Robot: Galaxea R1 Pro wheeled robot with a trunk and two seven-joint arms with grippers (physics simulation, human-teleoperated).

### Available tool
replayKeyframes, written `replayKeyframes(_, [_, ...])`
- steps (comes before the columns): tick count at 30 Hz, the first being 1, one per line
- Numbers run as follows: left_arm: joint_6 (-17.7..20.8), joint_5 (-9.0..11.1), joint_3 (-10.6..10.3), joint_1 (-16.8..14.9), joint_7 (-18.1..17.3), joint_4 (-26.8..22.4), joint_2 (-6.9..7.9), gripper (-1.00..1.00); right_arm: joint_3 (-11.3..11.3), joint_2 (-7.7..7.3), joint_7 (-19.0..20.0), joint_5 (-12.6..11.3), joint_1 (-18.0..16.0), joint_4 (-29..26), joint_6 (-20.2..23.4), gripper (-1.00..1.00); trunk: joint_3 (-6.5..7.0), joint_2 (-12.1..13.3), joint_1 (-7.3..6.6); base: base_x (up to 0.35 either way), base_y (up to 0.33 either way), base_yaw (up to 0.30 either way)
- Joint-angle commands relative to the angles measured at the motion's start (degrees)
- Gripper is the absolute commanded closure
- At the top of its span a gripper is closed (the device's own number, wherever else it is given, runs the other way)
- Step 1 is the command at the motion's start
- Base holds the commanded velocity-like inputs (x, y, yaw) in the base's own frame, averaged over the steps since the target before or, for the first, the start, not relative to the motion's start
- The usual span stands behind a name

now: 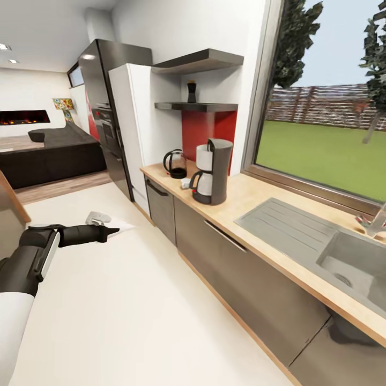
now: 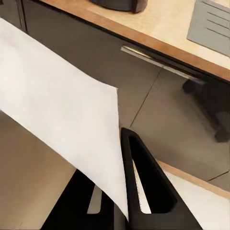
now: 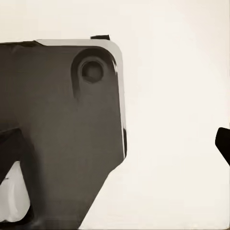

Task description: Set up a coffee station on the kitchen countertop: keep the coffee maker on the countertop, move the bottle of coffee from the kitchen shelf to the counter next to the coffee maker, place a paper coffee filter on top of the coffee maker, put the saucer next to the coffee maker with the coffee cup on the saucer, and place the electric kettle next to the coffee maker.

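The left gripper [image 1: 110, 231] is clamped on the paper filter [image 2: 57, 115], carrying it low over the floor, well short of the coffee maker [image 1: 212, 171] whose top it must cover. The kettle [image 1: 175, 163] already stands beside the machine on the countertop [image 1: 252, 198]; the coffee bottle [image 1: 191, 91] waits on the shelf [image 1: 198, 106]. Whether the right gripper is apart or together cannot be told.

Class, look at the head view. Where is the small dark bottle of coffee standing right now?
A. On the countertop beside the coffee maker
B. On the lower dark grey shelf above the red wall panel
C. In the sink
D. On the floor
B: the bottle of coffee stands on the lower kitchen shelf, above the coffee maker on the kitchen countertop.
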Motion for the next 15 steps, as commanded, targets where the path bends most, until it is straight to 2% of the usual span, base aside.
replayKeyframes(1, [0.04,-0.63,0.12,-0.06,-0.58,-0.01,-0.03,1.00,0.14,-0.01,0.03,-0.31,-0.05,1.01,-0.18,-1.00,-0.12,-0.11,0.06,0.280,0.190,0.017])
replayKeyframes(5, [0.06,-0.56,0.12,-0.05,-0.65,-0.01,-0.03,1.00,0.31,0.03,0.02,0.52,-0.05,2.49,-0.24,-1.00,-0.13,-0.11,0.06,0.281,0.180,0.005])
replayKeyframes(15, [0.12,-0.56,0.12,-0.05,-0.72,0.01,0.06,1.00,0.24,0.06,0.00,0.65,-0.05,2.75,-0.37,-1.00,-0.13,-0.11,0.06,0.296,0.172,0.000])
